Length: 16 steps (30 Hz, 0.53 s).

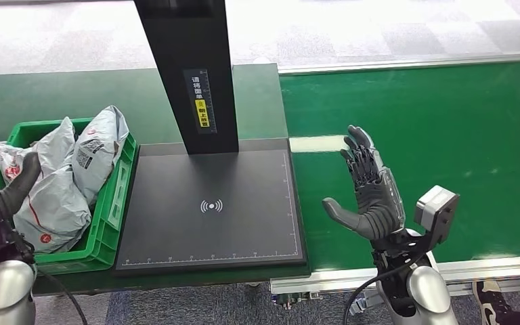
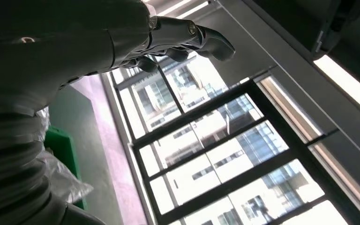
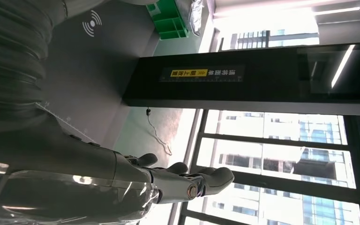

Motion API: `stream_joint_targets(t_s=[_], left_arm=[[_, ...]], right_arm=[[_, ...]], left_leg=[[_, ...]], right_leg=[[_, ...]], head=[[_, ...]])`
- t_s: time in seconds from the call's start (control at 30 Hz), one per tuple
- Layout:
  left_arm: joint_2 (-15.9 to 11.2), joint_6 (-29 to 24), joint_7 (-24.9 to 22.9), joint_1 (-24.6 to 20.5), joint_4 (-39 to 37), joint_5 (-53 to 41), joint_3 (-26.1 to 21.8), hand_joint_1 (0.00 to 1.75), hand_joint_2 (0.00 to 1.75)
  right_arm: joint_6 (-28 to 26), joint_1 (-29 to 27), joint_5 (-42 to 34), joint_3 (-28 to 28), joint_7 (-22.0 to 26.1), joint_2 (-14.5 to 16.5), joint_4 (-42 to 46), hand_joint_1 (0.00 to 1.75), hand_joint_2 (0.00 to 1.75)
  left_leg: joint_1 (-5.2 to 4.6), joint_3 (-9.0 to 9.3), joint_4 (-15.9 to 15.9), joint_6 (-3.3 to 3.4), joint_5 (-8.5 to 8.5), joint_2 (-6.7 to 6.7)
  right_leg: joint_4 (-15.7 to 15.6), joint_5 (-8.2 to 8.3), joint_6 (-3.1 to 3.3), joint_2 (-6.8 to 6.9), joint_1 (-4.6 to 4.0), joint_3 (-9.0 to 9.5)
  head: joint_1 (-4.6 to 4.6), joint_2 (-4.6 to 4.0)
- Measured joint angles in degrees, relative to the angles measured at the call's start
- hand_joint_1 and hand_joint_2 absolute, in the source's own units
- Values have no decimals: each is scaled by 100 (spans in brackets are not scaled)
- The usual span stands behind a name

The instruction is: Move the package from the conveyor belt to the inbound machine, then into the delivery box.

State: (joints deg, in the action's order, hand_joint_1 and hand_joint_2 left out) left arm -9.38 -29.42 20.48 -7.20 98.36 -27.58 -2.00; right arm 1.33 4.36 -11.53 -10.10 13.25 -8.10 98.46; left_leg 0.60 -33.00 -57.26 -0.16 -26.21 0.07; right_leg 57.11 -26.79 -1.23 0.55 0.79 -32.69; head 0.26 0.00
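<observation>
Several grey packages [image 1: 64, 183] are seen lying piled in the green delivery box [image 1: 112, 213] at the left of the scene, just beside the left edge of the inbound machine. Red and black print is visible on the bags; the text is too small to be read. The inbound machine's flat black platform [image 1: 244, 230] is marked with a white wireless symbol [image 1: 211, 206] at its centre, and its black upright column [image 1: 189, 68] rises from the far edge, carrying a label with a yellow patch [image 1: 202, 108].

The green conveyor belt [image 1: 447, 135] runs along the right side, bounded by silver rails at its near and far edges.

The right hand [image 1: 369, 193] is held above the conveyor belt, just right of the platform's right edge. Its palm is turned toward the machine, the fingers are extended and apart, the thumb is spread toward the left, and nothing is held in it. In the right wrist view the same hand [image 3: 136, 180] is seen with fingers outstretched against windows.

The left hand [image 1: 17, 186] is seen at the near left, over the box and in front of the packages. Its dark fingers appear lightly curled, and in the left wrist view [image 2: 168, 40] nothing is seen between them; whether a bag is touched cannot be told with certainty from the head view.
</observation>
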Motion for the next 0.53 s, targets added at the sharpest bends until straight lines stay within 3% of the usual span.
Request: stream_joint_targets(t_s=[0.1,0.23,0.37,0.53], left_arm=[[117,381,68,260,420,444,587,0,175],[350,1110,-35,510,655,1042,1453,0,0],[683,2279,-339,764,618,1989,2161,0,175],[1020,2522,-635,1121,432,2265,2593,0,175]], right_arm=[[-149,-49,280,-50,78,29,-18,0,175],[-234,-61,495,-269,63,155,-206,0,175],[-15,12,396,-639,-11,407,-654,0,175],[-146,-107,707,-989,-99,652,-836,0,175]], left_leg=[[-1,0,0,1,-1,-1],[-2,1,0,0,-2,-1],[-4,5,0,-1,-3,-1],[-3,6,2,-8,-7,-1]], right_leg=[[-1,0,-1,1,2,3],[-1,0,-1,0,2,5],[-1,-1,0,-1,-1,7],[-1,-7,8,0,-4,6]], head=[[1,0],[1,0],[1,0],[0,0]])
